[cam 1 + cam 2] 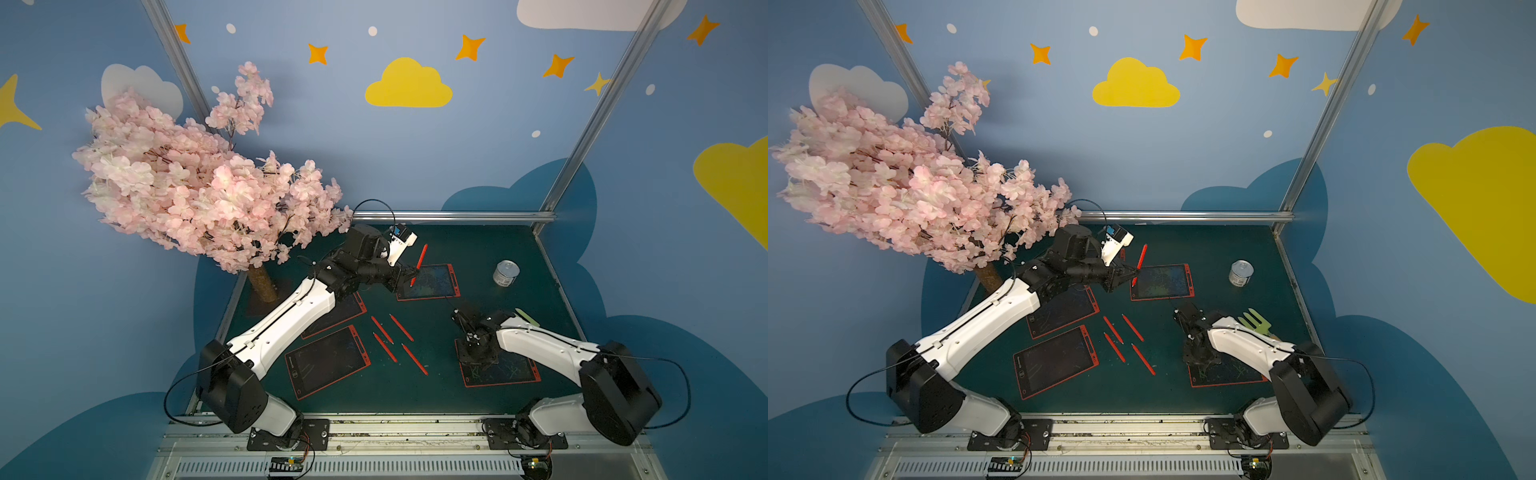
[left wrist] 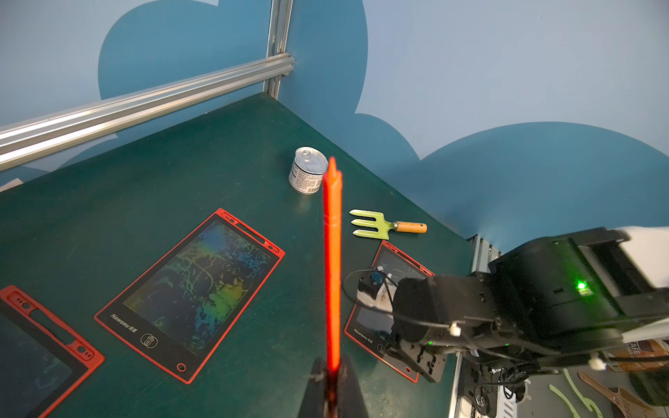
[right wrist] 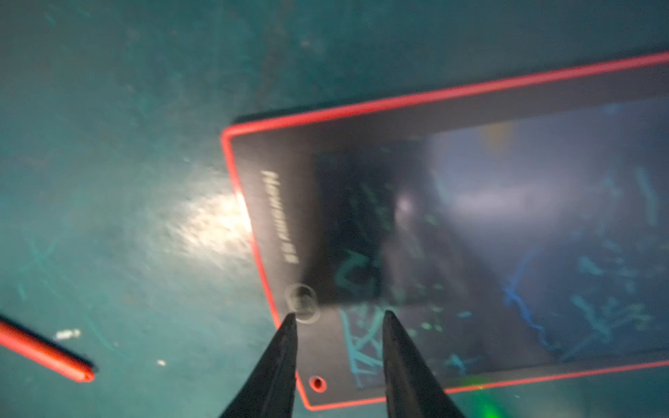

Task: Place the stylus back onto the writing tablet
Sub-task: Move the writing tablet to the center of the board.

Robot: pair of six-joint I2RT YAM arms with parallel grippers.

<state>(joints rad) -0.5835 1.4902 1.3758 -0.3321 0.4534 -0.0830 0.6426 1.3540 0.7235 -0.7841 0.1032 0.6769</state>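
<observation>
The left gripper (image 1: pixel 409 277) was clamped on the slim red plastic stylus (image 1: pixel 420 262). The stylus stood steeply tilted over the edge of the far red-framed black writing tablet (image 1: pixel 434 284) nearest that arm. The tablet's holder slot (image 2: pixel 253 233) lay across the screen from the jaws, toward the silver tin can (image 1: pixel 506 273). The right gripper (image 3: pixel 339 315), farther off over another tablet (image 3: pixel 470 235), had its jaws apart and seemed empty, though that view was blurred. Well clear lay four loose red styluses (image 1: pixel 399 345).
</observation>
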